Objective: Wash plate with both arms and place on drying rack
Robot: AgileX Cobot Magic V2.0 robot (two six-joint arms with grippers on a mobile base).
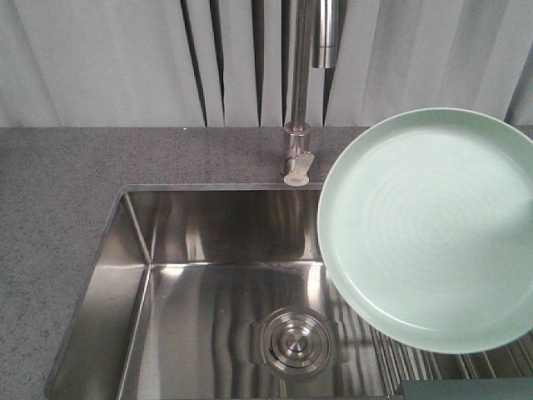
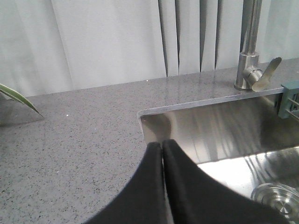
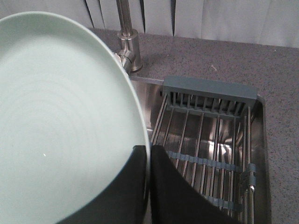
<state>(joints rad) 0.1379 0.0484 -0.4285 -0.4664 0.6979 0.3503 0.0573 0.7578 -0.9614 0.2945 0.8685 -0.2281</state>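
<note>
Holding the mint-green plate (image 1: 425,229) tilted above the right of the steel sink (image 1: 125,275), over the drying rack (image 3: 210,91), with the right end effector (image 3: 148,154) clenched on its near rim. Hovering with the left end effector (image 2: 162,145) pinched together on nothing above the sink's left edge. Probably pre-wash, judging by the dry face; next, carrying left beneath the faucet (image 1: 298,83), bringing both arms in.

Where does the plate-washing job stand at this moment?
Done: the right gripper clamps the round pale mint-green plate by its rim, above the steel sink. In hand: nothing more visible; the left gripper is shut and empty, no water visible. Left: washing with both arms, then setting it on the wire drying rack, which is bare.
</note>
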